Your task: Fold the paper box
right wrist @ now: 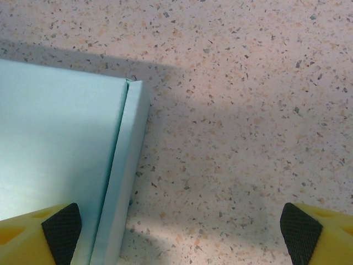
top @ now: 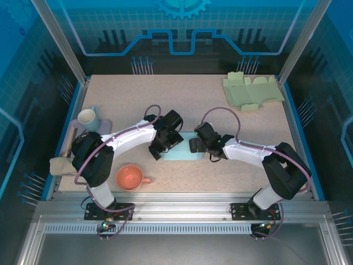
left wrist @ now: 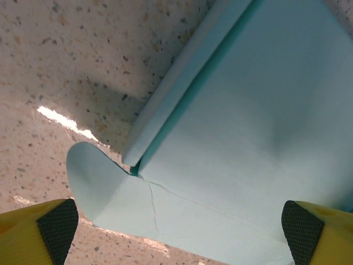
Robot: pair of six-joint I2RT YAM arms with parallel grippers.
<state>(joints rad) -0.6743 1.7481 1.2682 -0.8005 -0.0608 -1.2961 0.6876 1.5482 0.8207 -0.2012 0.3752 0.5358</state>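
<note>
The light blue paper box (top: pixel 183 152) lies flat on the table between both arms. In the left wrist view its panel (left wrist: pixel 248 127) has a raised folded side strip (left wrist: pixel 182 77) and a rounded flap (left wrist: pixel 91 176) with a small tear at the crease. My left gripper (top: pixel 157 149) hovers over the box's left end, open, its fingers (left wrist: pixel 55 226) wide apart with nothing between them. My right gripper (top: pixel 194 144) stands open over the box's right edge (right wrist: pixel 118 182), one of its fingers (right wrist: pixel 60 226) above the paper and the other over bare table.
A stack of green flat box blanks (top: pixel 251 91) lies at the back right. An orange cup (top: pixel 130 177) sits at the front left, a white mug (top: pixel 88 117) and a beige cloth (top: pixel 62 165) at the left edge.
</note>
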